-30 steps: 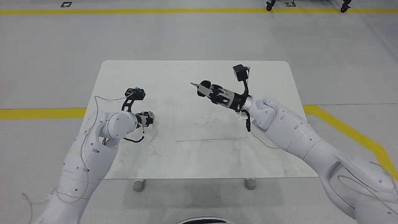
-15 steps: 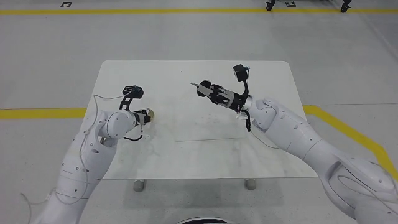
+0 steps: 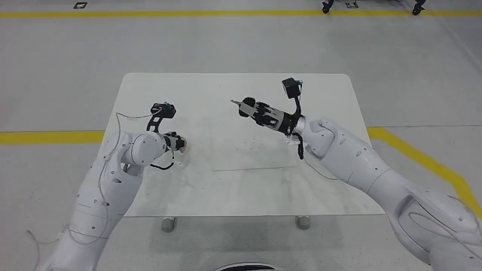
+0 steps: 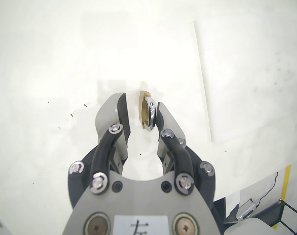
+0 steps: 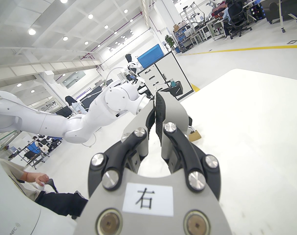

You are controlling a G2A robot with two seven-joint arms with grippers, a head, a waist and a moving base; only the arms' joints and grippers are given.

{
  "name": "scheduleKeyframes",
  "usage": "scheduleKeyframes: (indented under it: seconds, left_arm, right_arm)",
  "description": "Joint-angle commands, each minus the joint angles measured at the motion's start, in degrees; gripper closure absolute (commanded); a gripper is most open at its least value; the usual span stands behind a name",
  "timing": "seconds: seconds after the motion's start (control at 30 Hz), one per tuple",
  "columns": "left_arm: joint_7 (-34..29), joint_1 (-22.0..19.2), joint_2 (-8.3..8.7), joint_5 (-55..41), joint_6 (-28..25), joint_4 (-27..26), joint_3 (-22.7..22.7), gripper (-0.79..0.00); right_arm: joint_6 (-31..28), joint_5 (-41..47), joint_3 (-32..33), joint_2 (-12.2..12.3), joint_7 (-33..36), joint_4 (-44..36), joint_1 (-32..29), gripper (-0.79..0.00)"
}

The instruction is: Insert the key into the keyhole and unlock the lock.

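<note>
A small brass padlock (image 4: 144,113) with a silver shackle (image 4: 151,113) lies on the white table (image 3: 301,181), left of centre. My left gripper (image 4: 141,108) is open around it, one finger (image 4: 163,116) touching the shackle and the other standing apart. From above, the lock (image 3: 181,144) peeks out at the left gripper (image 3: 178,143). My right gripper (image 3: 242,105) hangs above the table's middle, shut on the key (image 3: 235,102), whose silver tip points left. In the right wrist view the right gripper (image 5: 156,101) has its pads pressed together, and the lock (image 5: 195,135) lies on the table beyond.
A faint straight seam (image 4: 202,81) crosses the tabletop to the right of the lock. The table's left edge (image 3: 113,120) runs close to the left arm. Bare tabletop (image 3: 218,132) separates the two grippers.
The left gripper has shifted slightly around the lock on the table. The right arm with the key has stayed in place.
</note>
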Motion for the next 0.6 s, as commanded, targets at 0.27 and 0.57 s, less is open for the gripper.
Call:
scheduleKeyframes:
  seconds: [0.27, 0.57]
  left_arm:
    - [-1.55, 0.29, 0.01, -0.83, 0.43, -0.68, -0.2, 0.0]
    - [6.1, 1.52, 0.1, -17.9, -2.74, -0.36, -8.79, 0.0]
  right_arm:
    - [0.0, 0.0, 0.0, 0.0, 0.0, 0.0, 0.0, 0.0]
    - [0.0, 0.0, 0.0, 0.0, 0.0, 0.0, 0.0, 0.0]
